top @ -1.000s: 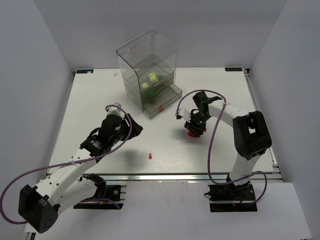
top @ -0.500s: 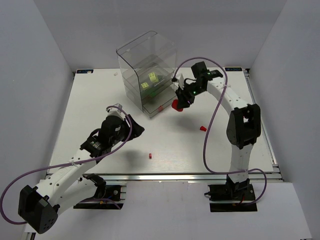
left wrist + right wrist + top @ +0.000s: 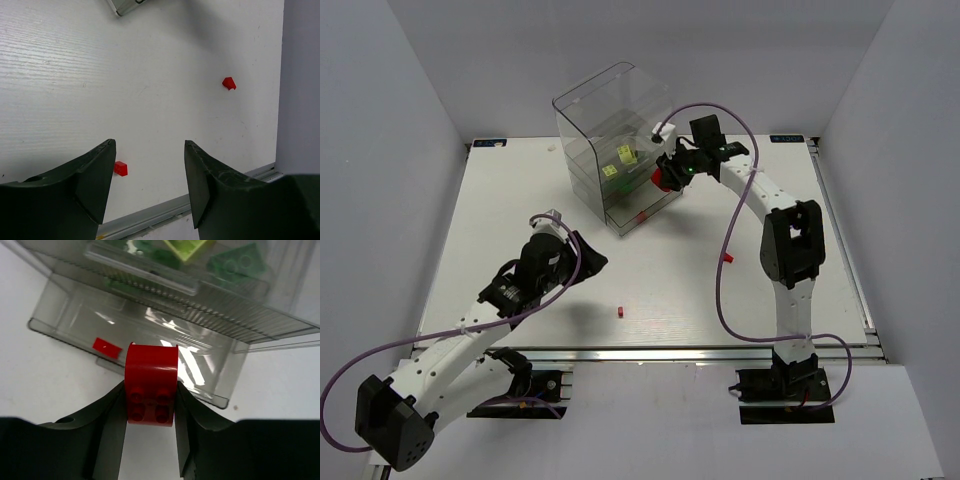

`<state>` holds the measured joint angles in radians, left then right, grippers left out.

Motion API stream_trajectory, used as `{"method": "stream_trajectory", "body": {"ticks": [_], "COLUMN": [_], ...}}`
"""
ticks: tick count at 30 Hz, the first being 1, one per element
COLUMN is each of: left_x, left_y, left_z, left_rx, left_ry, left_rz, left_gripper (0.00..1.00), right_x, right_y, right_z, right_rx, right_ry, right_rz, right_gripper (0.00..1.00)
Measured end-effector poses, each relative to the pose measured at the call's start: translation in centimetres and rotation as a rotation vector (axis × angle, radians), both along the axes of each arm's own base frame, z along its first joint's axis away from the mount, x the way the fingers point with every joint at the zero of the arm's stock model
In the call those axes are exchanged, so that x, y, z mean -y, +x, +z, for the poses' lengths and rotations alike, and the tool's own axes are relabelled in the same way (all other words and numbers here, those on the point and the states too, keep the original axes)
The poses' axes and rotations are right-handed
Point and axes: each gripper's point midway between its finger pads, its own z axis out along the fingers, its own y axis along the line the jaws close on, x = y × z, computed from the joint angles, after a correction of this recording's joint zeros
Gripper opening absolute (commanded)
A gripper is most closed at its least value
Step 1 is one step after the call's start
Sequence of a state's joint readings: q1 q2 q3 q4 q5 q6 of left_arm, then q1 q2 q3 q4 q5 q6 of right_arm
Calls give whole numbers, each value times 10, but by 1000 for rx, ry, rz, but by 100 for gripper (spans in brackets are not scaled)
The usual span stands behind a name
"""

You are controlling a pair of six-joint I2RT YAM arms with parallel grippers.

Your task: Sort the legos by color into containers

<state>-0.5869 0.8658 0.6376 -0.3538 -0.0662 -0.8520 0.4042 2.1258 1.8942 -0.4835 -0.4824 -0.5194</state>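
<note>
Red, hard and light, the studded plastic brick (image 3: 151,382) sits pinched by its smooth side walls between the right fingers (image 3: 107,427) over the clear pulled-out bottom drawer (image 3: 70,322) (a slippery hold, likely), while the left fingers (image 3: 95,175) gape empty.

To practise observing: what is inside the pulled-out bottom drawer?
One small red piece lies in the drawer. The held red brick covers part of its floor, so anything there is hidden.
</note>
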Motion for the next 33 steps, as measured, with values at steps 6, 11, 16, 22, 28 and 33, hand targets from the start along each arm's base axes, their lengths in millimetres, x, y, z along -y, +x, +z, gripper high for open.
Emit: {"method": "stream_trajectory", "body": {"ticks": [6,11,16,22,28,33], "left_x": [-1,-1,-1,-1,0,1], "left_y": [-3,-3,-3,-3,-4,-8], "left_z": [-5,-5,-7,-8,-9,-15], "left_rx": [-19,-20,-27,-31,-39,-62], "left_ry": [5,5,6,4,-1,-9], "left_rz": [2,3,2,2,4,-3], "left_gripper": [67,67,67,67,65,46], "right_x": [2,3,1,-2,2,25], "right_y": [26,32,31,31,31,19], "right_z": [-6,-23,-31,-29,-20,13], "right_rx": [87,84,78,78,69,42], "right_ry": [-20,-46,-61,-55,-31,34], "right_rz": [-49,-59,-56,-57,-78,-112], "right_gripper": [7,49,65,63,31,2]}}
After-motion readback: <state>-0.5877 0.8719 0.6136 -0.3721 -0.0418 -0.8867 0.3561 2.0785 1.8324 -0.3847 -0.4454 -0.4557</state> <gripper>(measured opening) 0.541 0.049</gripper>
